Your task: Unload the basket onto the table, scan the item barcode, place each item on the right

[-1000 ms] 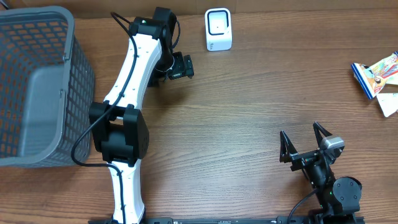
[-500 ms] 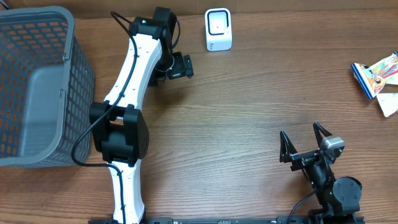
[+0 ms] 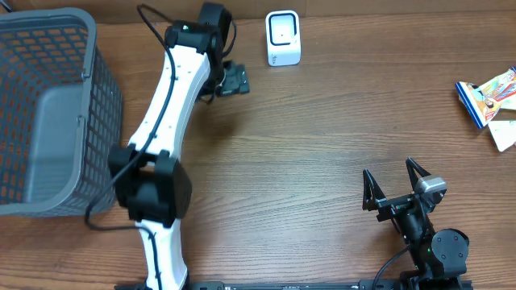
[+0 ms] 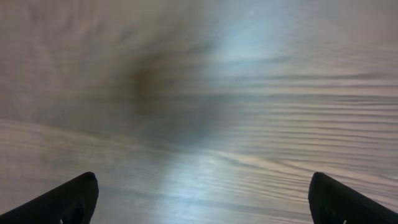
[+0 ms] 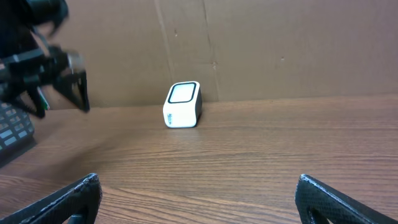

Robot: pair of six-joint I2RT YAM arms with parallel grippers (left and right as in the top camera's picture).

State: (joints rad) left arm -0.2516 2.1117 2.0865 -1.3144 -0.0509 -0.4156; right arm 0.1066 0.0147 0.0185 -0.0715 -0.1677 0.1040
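L pincer (image 3: 235, 79) wide, nr scanner (image 3: 283, 38) at back edge; R pincer (image 3: 393, 187) wide, front edge; packets (image 3: 488, 95) far right.

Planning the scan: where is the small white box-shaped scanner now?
Overhead, the white box-shaped scanner stands at the far edge of the table, just right of the left hand.

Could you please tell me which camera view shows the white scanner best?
The right wrist view: the white scanner stands unobstructed and sharp, with its side and its top window both visible. The overhead view shows it only from above. The left wrist view does not show it at all.
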